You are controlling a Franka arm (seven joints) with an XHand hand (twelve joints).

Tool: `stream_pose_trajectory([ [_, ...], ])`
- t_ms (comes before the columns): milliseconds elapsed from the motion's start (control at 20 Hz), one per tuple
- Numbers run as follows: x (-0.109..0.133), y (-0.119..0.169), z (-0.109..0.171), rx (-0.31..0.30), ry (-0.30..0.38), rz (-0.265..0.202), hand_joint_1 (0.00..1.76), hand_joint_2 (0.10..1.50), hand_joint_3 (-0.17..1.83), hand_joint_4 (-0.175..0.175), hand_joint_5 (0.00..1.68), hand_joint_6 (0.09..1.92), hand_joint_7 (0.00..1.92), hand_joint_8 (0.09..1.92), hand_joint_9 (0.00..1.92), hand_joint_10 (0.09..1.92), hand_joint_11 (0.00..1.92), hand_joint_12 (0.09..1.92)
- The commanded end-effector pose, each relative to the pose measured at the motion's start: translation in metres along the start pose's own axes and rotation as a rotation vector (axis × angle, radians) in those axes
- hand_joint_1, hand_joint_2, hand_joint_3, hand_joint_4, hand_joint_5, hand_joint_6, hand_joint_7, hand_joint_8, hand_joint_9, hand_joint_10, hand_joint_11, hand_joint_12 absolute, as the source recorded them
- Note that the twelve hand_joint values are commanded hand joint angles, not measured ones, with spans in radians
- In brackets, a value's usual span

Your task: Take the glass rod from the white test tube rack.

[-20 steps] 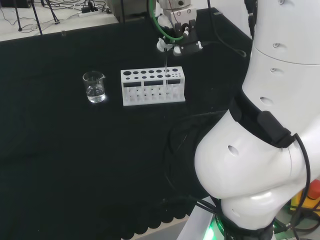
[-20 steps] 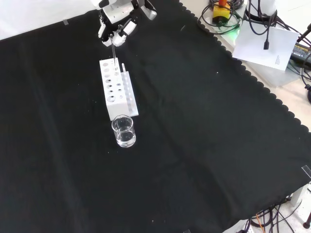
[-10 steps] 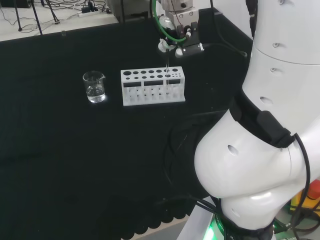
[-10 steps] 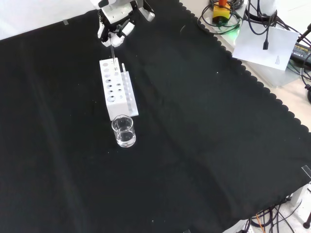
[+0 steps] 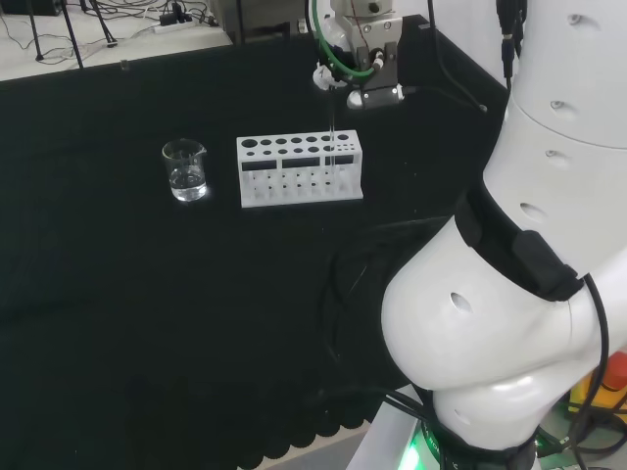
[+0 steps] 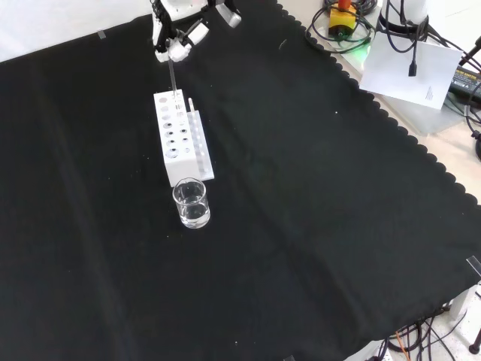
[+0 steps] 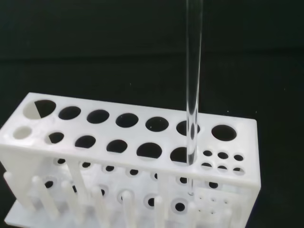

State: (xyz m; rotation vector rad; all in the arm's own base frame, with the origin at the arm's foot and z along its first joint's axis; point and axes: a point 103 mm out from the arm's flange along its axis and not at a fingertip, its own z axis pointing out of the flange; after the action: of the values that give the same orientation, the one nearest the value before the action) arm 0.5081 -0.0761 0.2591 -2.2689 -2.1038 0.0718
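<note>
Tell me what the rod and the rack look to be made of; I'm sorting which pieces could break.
The rod looks like clear glass: smooth and see-through, with bright streaks along its edges and the rack's holes showing through it. The rack looks like opaque white moulded plastic with a matt finish: even colour, round holes and pegs; the exact plastic cannot be told.

Glass rod: thin, clear, straight, upright. Lower end sits in a hole of the rack's top plate, near one end of the rack, tip seen below the plate, above the base. Head view: rod stands over the rack's right part. White rack: plastic, two rows of round holes on top, small holes at one end, pegs along base; upright on black cloth.
</note>
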Motion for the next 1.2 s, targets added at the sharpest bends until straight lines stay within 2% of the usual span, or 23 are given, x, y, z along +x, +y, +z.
stream_pose_trajectory([
  [50, 0.013, -0.01, -0.05, -0.101, 0.084, -0.019, 1.3, 1.13, -0.17, -0.175, 1.13, 0.49, 1.16, 1.04, 1.54, 0.96, 1.36, 0.98],
  [300, 0.019, -0.018, -0.085, -0.127, 0.115, -0.036, 1.3, 1.13, -0.17, -0.175, 1.14, 0.47, 1.16, 1.04, 1.54, 0.95, 1.36, 0.99],
  [350, 0.019, -0.019, -0.089, -0.126, 0.097, -0.019, 1.3, 1.13, -0.17, -0.175, 1.14, 0.47, 1.16, 1.04, 1.54, 0.95, 1.36, 0.99],
  [450, 0.024, -0.022, -0.105, -0.123, 0.089, -0.018, 1.3, 1.13, -0.17, -0.175, 1.14, 0.46, 1.15, 1.05, 1.54, 0.94, 1.36, 0.99],
  [750, 0.032, -0.029, -0.15, -0.141, 0.089, -0.048, 1.31, 1.13, -0.17, -0.175, 1.16, 0.44, 1.16, 1.04, 1.55, 0.93, 1.36, 1.01],
  [1050, 0.04, -0.033, -0.169, -0.15, 0.069, -0.06, 1.31, 1.13, -0.17, -0.175, 1.17, 0.42, 1.16, 1.04, 1.56, 0.92, 1.36, 1.02],
  [1200, 0.048, -0.035, -0.172, -0.152, 0.062, -0.083, 1.31, 1.13, -0.17, -0.175, 1.17, 0.41, 1.16, 1.04, 1.56, 0.92, 1.36, 1.02],
])
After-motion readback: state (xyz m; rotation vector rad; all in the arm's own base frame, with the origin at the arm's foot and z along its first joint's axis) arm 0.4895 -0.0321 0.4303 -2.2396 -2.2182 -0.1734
